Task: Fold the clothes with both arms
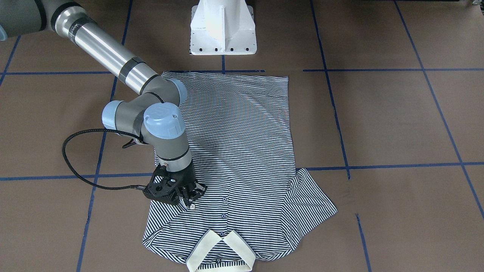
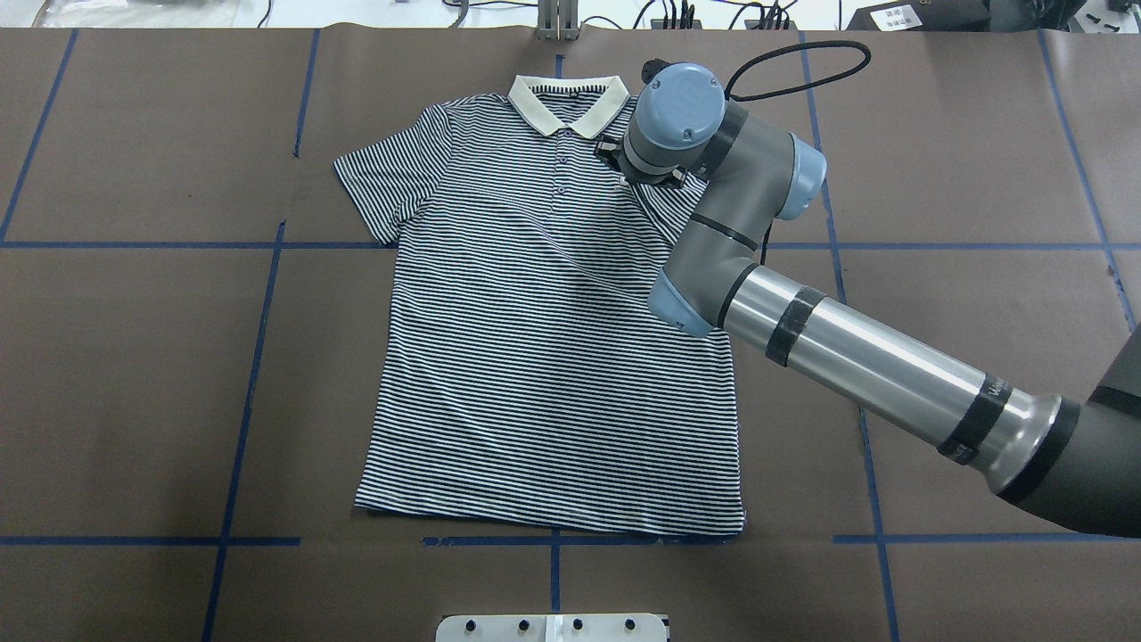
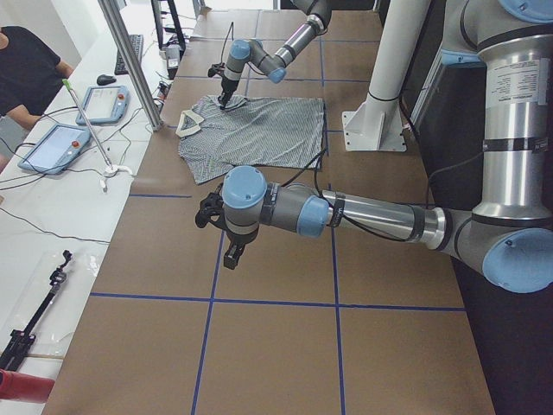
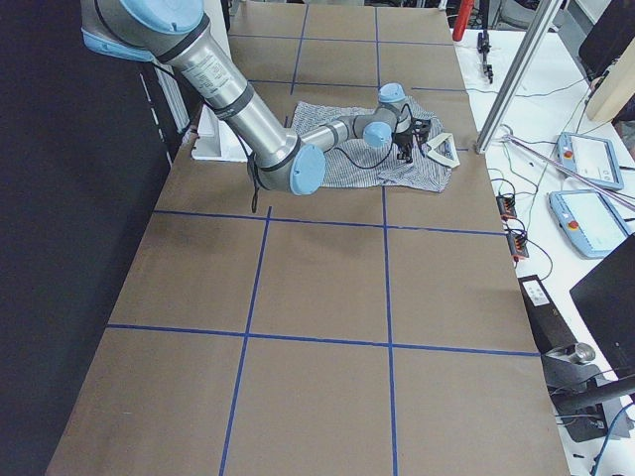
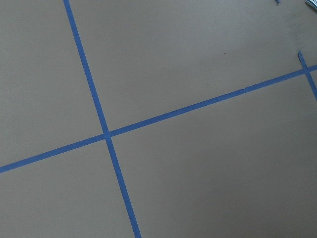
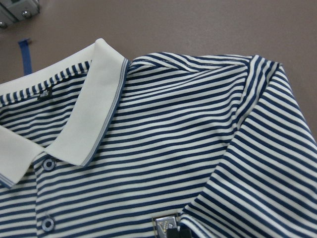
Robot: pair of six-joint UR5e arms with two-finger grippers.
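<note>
Sleeve fold in hand, one side done.

We find the shirt (image 1: 242, 143) flat and face-up on the counter (image 1: 397, 121), collar (image 1: 219, 253) away from the robot. The sleeve on the robot's right (image 1: 168, 221) is turned in over the chest. The right claw (image 1: 192, 200) sits on that sleeve's edge by the logo (image 6: 166, 224), and its tips look pressed together, seemingly pinching the hem. The other sleeve (image 1: 314, 200) lies spread out. The left claw (image 3: 232, 255) hangs over bare counter well apart from the shirt, and we cannot tell whether it is spread or closed. Next, we judge, the right claw must let go cleanly and the left arm must come across for the spread sleeve. We see no containers.
</note>
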